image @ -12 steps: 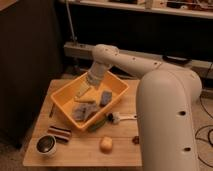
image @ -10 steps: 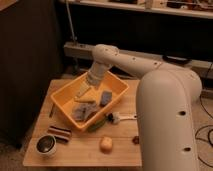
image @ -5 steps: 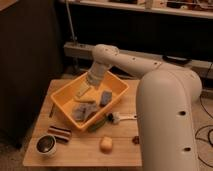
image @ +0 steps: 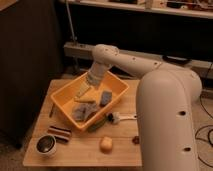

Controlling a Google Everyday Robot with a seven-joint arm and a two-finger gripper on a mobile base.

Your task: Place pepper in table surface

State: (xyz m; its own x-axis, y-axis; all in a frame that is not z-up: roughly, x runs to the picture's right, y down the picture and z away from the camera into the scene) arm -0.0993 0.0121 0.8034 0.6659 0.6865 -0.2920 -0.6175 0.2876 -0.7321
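The pepper [image: 98, 122] is a slim dark green piece lying along the front right rim of the yellow-orange bin [image: 64, 106]. I cannot tell whether it rests on the rim or on the table surface [image: 85, 152], a light-brown wooden top. My gripper [image: 84, 90] hangs inside the bin near its back left part, beside a pale yellow elongated piece [image: 80, 92]. It is well apart from the pepper, which lies to its front right. Nothing green shows at the gripper.
Two grey pieces [image: 83, 111] [image: 106, 97] lie in the bin. On the table in front stand a dark bowl [image: 46, 144], a brown bar [image: 60, 133], a round yellow-orange fruit [image: 105, 144], a white-handled tool [image: 124, 117] and a small red piece [image: 135, 140]. My white arm fills the right side.
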